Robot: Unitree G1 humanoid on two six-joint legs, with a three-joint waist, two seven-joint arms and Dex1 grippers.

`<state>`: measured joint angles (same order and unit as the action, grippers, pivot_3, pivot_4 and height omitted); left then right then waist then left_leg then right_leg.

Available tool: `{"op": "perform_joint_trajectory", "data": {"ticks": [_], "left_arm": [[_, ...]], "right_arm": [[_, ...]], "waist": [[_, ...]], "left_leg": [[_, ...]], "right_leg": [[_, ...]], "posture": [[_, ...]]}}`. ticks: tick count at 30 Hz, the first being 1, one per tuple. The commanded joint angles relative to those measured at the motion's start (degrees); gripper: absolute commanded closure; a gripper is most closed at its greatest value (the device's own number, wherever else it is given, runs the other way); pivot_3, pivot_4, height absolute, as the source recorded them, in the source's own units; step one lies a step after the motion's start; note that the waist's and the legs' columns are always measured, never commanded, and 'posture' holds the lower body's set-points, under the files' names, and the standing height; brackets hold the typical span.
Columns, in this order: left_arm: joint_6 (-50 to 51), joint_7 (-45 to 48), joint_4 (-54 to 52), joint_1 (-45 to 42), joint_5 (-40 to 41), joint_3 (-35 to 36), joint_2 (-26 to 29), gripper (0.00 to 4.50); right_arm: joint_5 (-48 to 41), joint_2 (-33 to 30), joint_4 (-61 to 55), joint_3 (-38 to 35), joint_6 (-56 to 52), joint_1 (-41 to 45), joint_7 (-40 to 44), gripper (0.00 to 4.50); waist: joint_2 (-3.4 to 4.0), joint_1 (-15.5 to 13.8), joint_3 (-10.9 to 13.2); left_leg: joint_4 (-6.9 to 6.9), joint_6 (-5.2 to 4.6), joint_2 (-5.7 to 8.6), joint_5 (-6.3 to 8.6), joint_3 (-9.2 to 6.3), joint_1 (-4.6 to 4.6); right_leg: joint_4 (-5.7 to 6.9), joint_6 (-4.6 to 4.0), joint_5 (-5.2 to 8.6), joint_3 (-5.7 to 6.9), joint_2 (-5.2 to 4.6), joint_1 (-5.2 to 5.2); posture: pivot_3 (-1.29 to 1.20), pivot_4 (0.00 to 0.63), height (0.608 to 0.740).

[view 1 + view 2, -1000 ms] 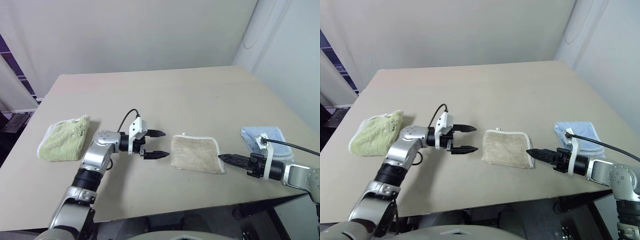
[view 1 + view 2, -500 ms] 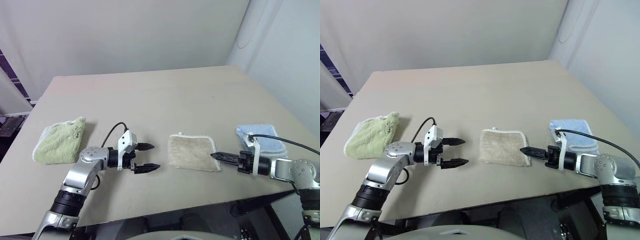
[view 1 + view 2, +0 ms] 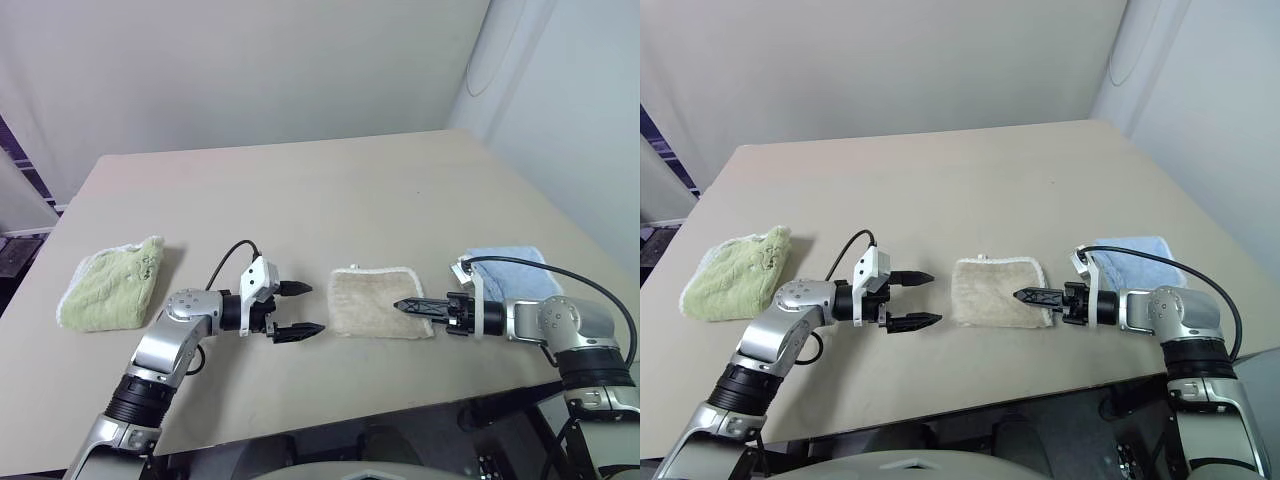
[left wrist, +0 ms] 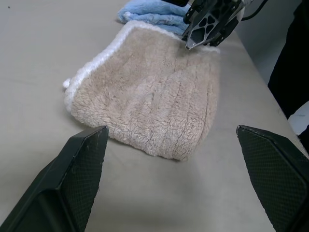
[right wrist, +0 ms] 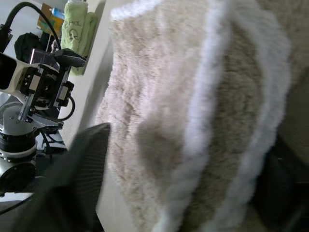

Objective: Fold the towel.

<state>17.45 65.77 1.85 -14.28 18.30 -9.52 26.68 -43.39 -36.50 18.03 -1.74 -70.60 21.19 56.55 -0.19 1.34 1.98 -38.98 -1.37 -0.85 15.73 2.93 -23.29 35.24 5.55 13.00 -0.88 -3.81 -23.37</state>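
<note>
towel [image 3: 378,302] flat, long axis left-right

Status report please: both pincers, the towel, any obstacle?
Left pincer open, beside beige towel. Right pincer over towel's edge, grip unclear. Nothing in the way.

Towel [image 3: 378,301] at table [image 3: 330,190] centre-front, folded, flat. L gripper [image 3: 297,309] at its 9 o'clock, just beside, apart; R gripper [image 3: 410,306] at its 3 o'clock, tips over the edge. Further out on table: green towel [image 3: 110,284] at 9 o'clock beyond L arm, blue towel [image 3: 510,266] at 3 o'clock behind R arm.
</note>
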Motion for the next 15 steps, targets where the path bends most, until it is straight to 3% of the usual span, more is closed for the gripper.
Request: {"op": "perform_joint_trajectory", "data": {"ticks": [1,8,11,15], "left_arm": [[-2.95,0.01,1.32,-1.68,-0.13,0.37,-0.5,0.0],[-4.96,0.11,4.17,-2.79,-0.1,0.27,-1.26,0.0],[-6.0,0.43,5.22,-3.28,-0.67,-0.33,-1.37,0.0],[-6.82,0.52,6.93,-4.44,-1.03,-0.83,-2.27,0.0]], "right_arm": [[0.18,1.75,-0.41,2.58,-1.59,0.31,1.42,2.06],[-1.47,3.89,-2.05,-2.9,-2.61,-0.95,-0.75,4.43],[-3.59,5.65,-4.92,-9.87,-2.44,-2.03,-4.48,4.49],[-11.24,10.96,-11.8,-27.07,-1.78,-3.03,-16.28,4.49]], "waist": [[0.02,-0.04,0.01],[-0.13,0.08,-0.08],[-0.08,-0.08,-0.06],[0.37,-0.41,0.13]], "left_leg": [[0.03,0.0,-0.04,0.0,0.0,-0.01],[0.11,0.01,-0.12,0.01,0.0,0.01],[0.1,0.18,-0.11,0.1,0.03,0.03],[0.1,0.19,-0.09,0.1,0.09,-0.1]], "right_leg": [[0.0,0.0,0.0,0.0,0.04,-0.04],[-0.01,-0.15,-0.08,-0.05,0.13,-0.08],[-0.04,-0.29,-0.18,-0.06,0.09,-0.11],[-0.03,-0.34,-0.23,-0.06,0.05,-0.21]], "posture": [[0.0,0.0,0.74],[0.0,0.0,0.74],[0.0,0.0,0.74],[0.0,0.0,0.74]]}}
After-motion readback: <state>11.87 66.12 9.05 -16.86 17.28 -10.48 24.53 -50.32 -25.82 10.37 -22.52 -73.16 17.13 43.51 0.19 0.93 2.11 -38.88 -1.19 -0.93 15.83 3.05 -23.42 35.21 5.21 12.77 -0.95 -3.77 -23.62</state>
